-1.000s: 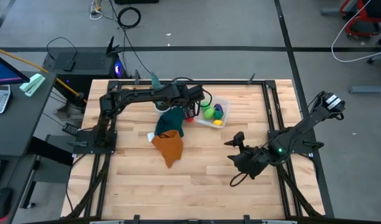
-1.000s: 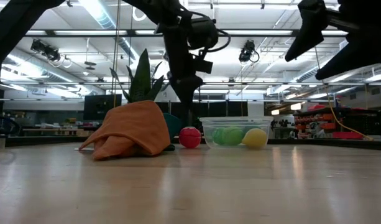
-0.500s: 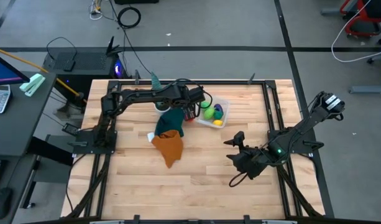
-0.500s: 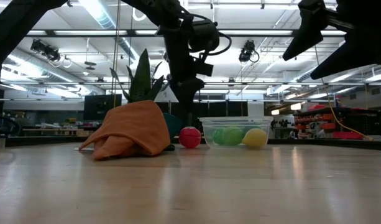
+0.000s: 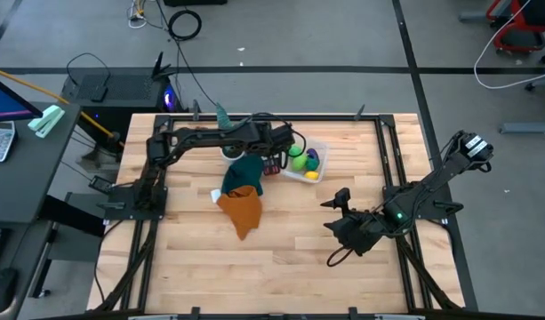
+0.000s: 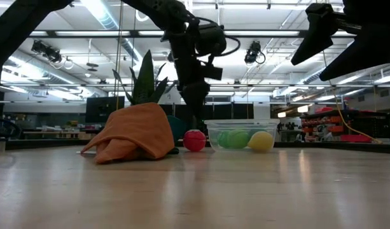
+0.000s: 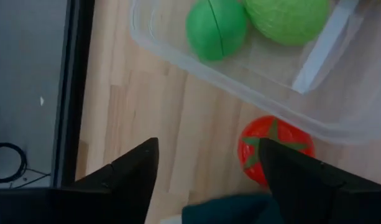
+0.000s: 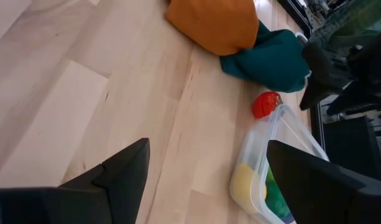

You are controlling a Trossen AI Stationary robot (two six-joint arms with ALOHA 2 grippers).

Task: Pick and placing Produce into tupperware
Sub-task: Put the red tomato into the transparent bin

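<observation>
Beside the tupperware (image 7: 339, 106), the left gripper's (image 7: 206, 163) fingers hang spread and empty above the red tomato (image 7: 274, 149).

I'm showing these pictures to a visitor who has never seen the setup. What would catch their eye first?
Probably the clear plastic box toward the table's far side, with green, yellow and purple toy produce inside, and a red toy tomato on the wood just outside its wall. The left pincer hangs open right above that tomato. Beside it lies an orange cloth heaped against a teal cloth, while the right pincer waits open off to the side.
</observation>
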